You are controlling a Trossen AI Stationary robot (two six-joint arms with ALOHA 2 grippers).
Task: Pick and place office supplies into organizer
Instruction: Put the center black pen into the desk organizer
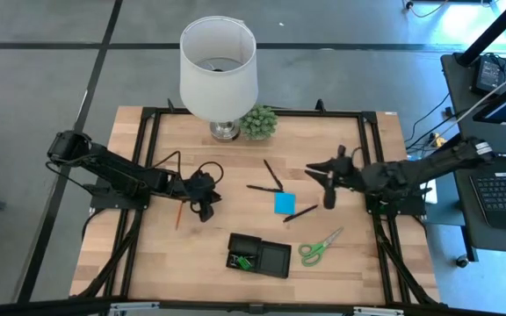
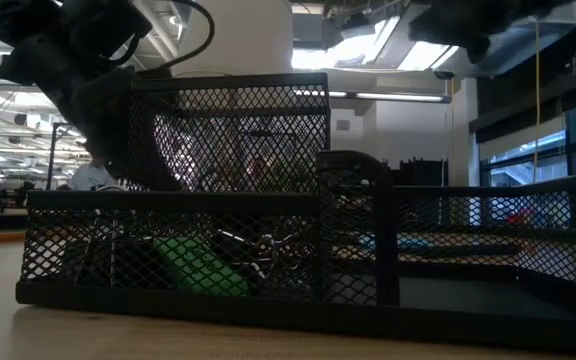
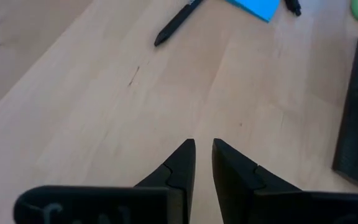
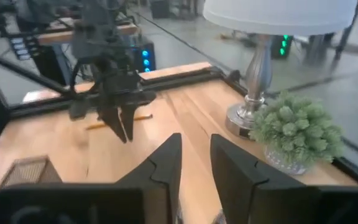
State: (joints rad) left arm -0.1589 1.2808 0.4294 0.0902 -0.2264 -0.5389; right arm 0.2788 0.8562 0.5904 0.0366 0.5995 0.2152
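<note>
The organizer [image 1: 260,254] sits at the near edge of the worktop [image 1: 148,254], long axis slightly slanted, holding a small green piece [image 1: 245,261] and clips. Most work remains, I judge: scissors [image 1: 320,247], blue pad [image 1: 285,203], pens [image 1: 271,175] and an orange pencil [image 1: 179,213] lie outside. Farther back, left tool [image 1: 206,210] hangs nearly closed and empty; right tool [image 1: 325,186] hovers slightly parted, empty.

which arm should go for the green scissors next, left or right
Right, probably. The green scissors lie on the table's right half, in front of the right gripper. The left gripper sits across the table, with the organizer between it and the scissors.
</note>
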